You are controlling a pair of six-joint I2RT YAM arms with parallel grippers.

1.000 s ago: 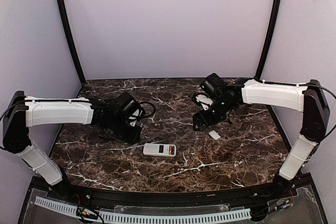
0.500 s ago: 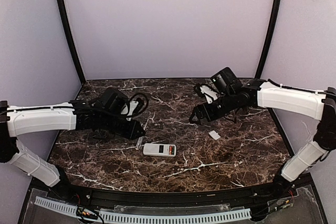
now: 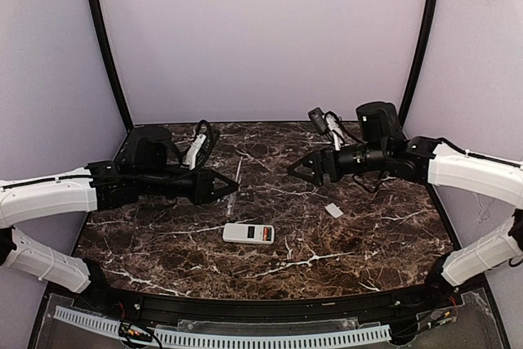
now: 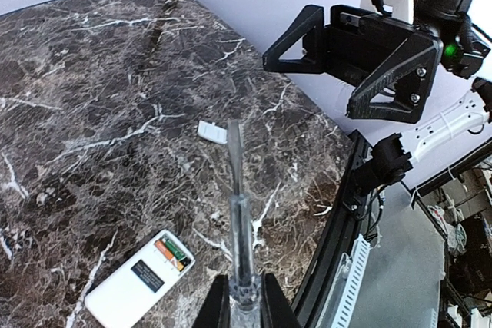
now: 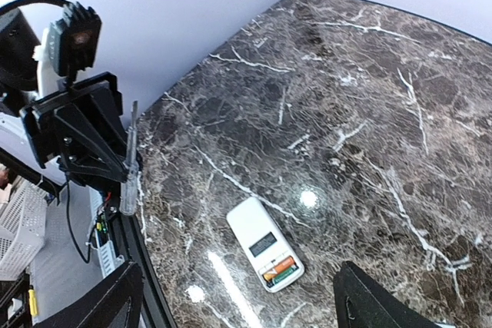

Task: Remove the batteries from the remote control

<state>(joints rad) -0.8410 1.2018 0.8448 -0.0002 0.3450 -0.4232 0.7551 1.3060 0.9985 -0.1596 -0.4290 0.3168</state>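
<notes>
Two batteries (image 4: 174,253): seated in the open bay at the right end of the remote control (image 3: 250,234)
Whereabouts: flat on the bench (image 3: 368,259), near centre
Left tool (image 3: 225,187): clamped on a screwdriver (image 4: 237,190), raised
Right tool (image 3: 299,169): fingers apart, holding nothing
Cover plate (image 3: 333,211): right of the remote control, apart

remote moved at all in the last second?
No. The remote control lies at the same spot and angle, left of the white cover plate as before.
</notes>
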